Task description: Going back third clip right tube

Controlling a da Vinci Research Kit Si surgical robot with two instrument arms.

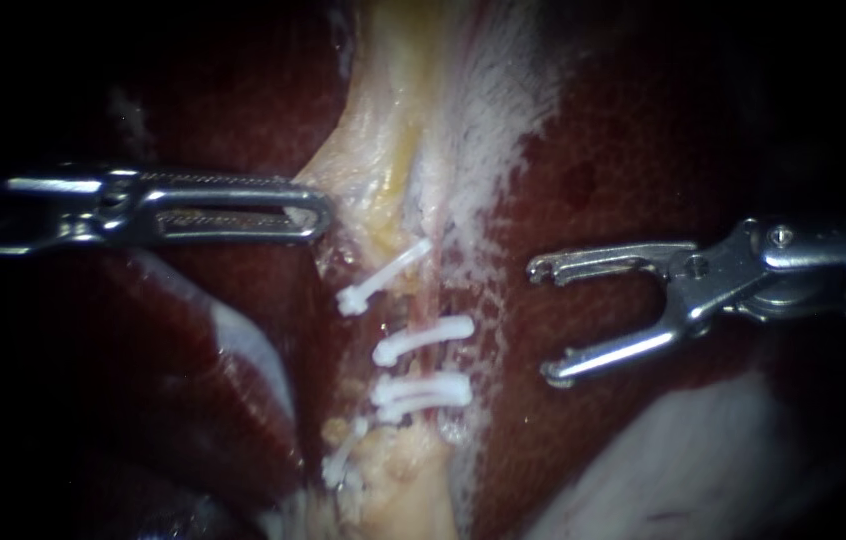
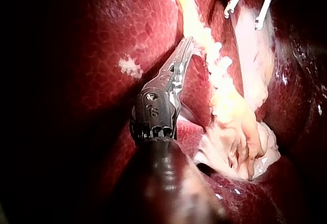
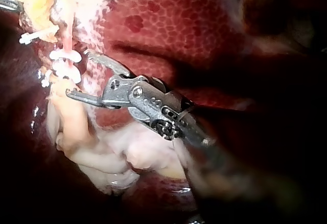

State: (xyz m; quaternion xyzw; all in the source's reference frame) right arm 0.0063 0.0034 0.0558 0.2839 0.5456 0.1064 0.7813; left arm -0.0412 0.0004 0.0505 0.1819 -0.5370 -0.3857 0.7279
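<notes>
Several white clips sit across the pinkish tube (image 1: 430, 300) that runs down the middle of the endoscope view; the clearest are a slanted one (image 1: 383, 278) and two level ones (image 1: 423, 340) (image 1: 421, 392). To their right my right instrument (image 1: 541, 322) hangs over the liver with its jaws wide open and empty, clear of the clips. In the right wrist view it (image 3: 77, 74) stands just beside the clipped tube (image 3: 65, 50). My left instrument (image 1: 321, 210) has its jaws shut on the edge of the yellowish tissue (image 1: 373, 170) left of the tube, as the left wrist view (image 2: 188, 41) also shows.
Dark red liver (image 1: 623, 180) lies on both sides of the tube. Whitish frayed tissue (image 1: 503, 120) borders the tube's right side. A pale fold of soft tissue (image 1: 703, 460) lies under my right instrument's shaft, and another pale fold (image 1: 243, 350) below my left instrument.
</notes>
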